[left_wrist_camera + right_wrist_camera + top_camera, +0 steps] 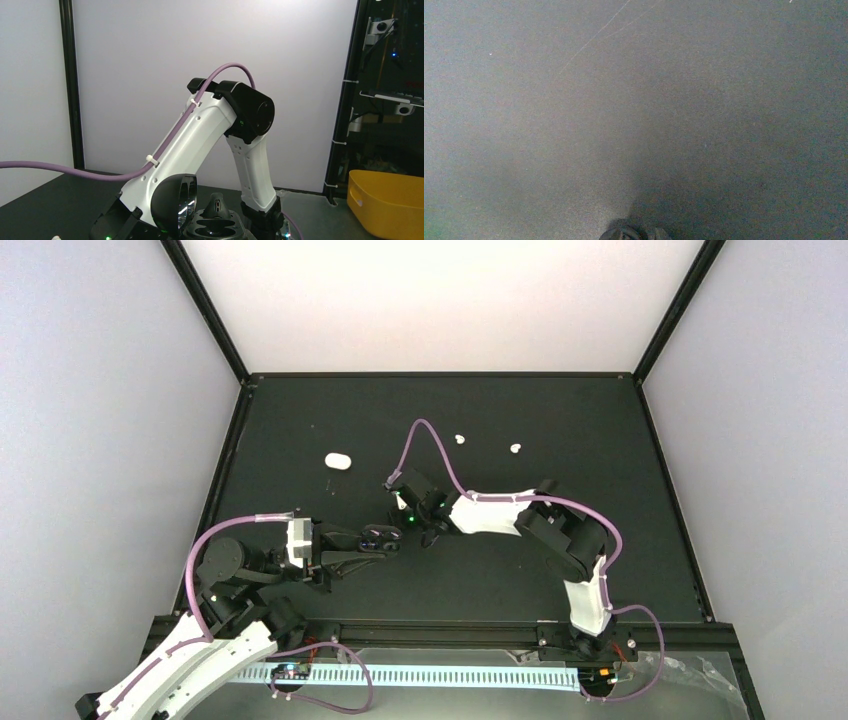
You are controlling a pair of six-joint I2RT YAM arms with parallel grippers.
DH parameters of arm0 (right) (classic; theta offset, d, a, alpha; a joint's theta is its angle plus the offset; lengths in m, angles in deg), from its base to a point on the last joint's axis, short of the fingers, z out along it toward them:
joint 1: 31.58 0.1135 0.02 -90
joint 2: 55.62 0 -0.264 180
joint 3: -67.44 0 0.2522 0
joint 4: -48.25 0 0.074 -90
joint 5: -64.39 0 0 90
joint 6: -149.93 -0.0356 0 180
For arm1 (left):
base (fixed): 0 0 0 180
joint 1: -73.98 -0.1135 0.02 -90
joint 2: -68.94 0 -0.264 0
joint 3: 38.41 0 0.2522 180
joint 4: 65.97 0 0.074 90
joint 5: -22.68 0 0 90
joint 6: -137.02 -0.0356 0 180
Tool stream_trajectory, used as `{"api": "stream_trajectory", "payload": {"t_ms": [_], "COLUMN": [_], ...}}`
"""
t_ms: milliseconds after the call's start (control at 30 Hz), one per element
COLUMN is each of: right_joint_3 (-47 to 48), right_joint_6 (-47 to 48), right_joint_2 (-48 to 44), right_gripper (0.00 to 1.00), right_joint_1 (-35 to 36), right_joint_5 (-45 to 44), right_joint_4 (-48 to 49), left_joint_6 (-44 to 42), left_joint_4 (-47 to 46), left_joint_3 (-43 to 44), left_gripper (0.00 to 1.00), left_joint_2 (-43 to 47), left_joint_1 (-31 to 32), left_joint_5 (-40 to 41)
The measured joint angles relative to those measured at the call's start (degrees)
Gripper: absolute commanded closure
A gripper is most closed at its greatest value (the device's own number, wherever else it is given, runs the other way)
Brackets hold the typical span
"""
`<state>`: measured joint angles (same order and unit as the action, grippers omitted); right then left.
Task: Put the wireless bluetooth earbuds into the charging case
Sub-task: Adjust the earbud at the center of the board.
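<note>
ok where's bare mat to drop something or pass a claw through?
Bare: right strip between the right arm and the frame rail; near-centre strip between the left arm and right arm; far left corner behind the white case. Crowded: centre, where the left claw holding the black case meets the right claw.

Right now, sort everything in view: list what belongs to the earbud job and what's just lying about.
Job: open black charging case, held in the left gripper; two white earbuds loose on the table; white oval case, probably theirs.
Lying about: yellow bin, off the table.
</note>
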<state>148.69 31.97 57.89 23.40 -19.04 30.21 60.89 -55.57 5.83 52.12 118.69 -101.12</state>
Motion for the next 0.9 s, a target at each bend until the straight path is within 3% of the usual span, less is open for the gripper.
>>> {"api": "stream_trajectory", "payload": {"t_ms": [367, 900], "right_joint_3": [-1.53, -7.76], "right_joint_6": [-0.59, -1.68], "right_joint_2": [-1.36, -7.72], "right_gripper": [0.99, 0.99], "right_joint_1": [0.66, 0.68], "right_joint_5": [-1.33, -2.45], "right_joint_4": [0.02, -4.09], "left_joint_6": [0.0, 0.0], "left_joint_4": [0.0, 0.0], "left_joint_3": [0.0, -0.02], "left_gripper": [0.99, 0.98], "left_joint_2": [0.0, 0.0], "left_joint_1": [0.0, 0.0], "left_joint_5": [0.02, 0.0]}}
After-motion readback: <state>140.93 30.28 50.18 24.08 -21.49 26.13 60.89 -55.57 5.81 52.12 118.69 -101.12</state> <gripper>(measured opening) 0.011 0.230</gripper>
